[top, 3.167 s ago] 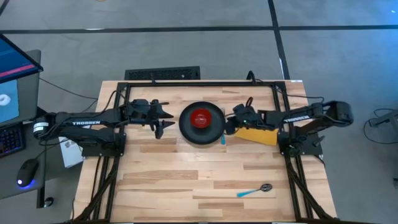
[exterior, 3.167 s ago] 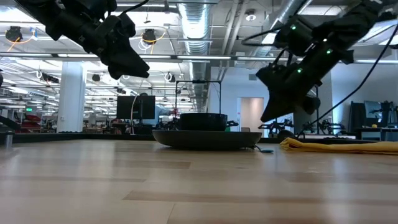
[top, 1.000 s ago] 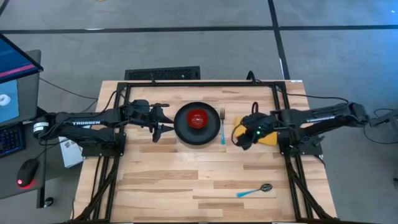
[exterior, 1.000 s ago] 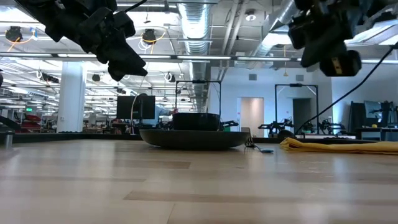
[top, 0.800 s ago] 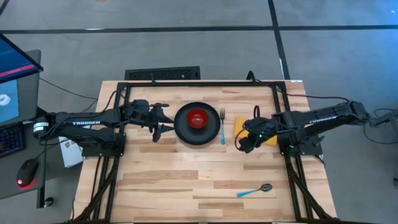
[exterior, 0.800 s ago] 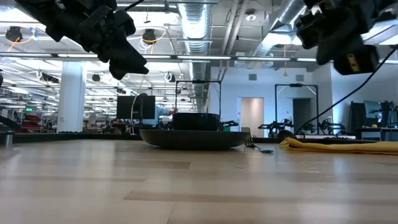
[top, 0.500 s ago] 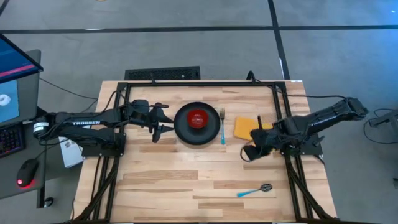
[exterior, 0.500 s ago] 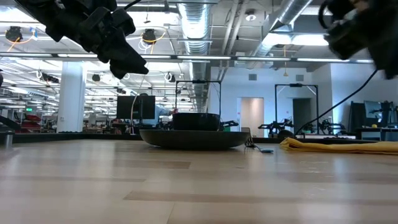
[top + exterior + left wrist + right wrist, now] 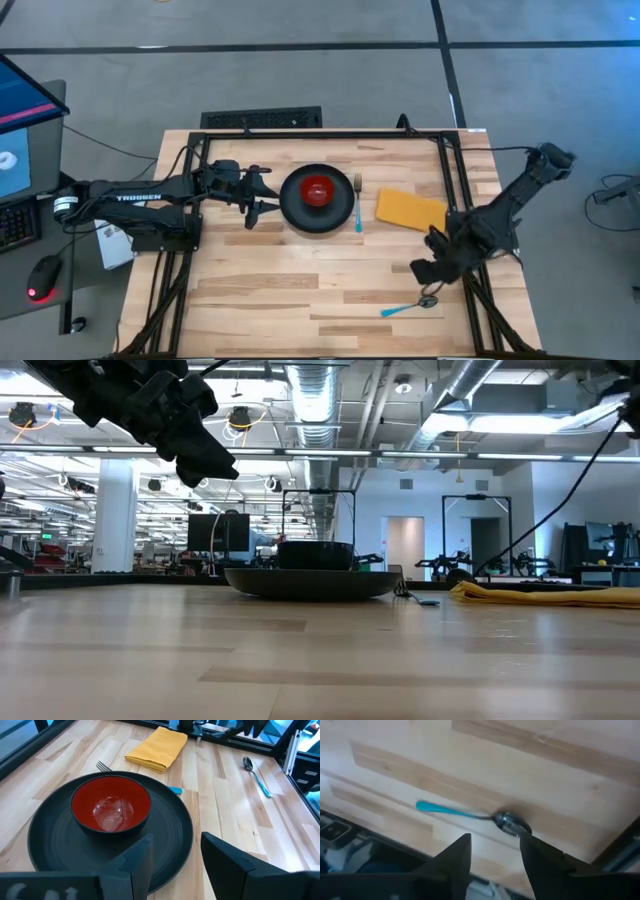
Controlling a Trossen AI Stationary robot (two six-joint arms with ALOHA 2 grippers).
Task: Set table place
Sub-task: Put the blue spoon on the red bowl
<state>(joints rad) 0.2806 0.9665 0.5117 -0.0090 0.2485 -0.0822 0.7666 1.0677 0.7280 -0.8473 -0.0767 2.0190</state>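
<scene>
On the table (image 9: 260, 290) a round black plate (image 9: 296, 211) carries a small red bowl (image 9: 318, 189). A blue-handled fork (image 9: 358, 207) lies just right of the plate, and a yellow napkin (image 9: 411, 210) lies flat beyond the fork. The blue-handled spoon (image 9: 408, 307) lies near the front edge on the right. My right gripper (image 9: 424, 280) hovers open just above the spoon (image 9: 470, 815), touching nothing. My left gripper (image 9: 262, 192) waits open at the plate's left rim (image 9: 170, 865), held above the table (image 9: 195, 445).
A black metal frame (image 9: 320, 137) runs along the table's far edge and down both sides. The near half of the table left of the spoon is bare wood (image 9: 260, 290). The right arm's cable (image 9: 560, 490) hangs into the low view.
My right gripper has left the napkin's left end and swung toward the table's near edge, ending above the spoon. It has passed out of the low view. The napkin stays flat where it was. The left arm has kept still.
</scene>
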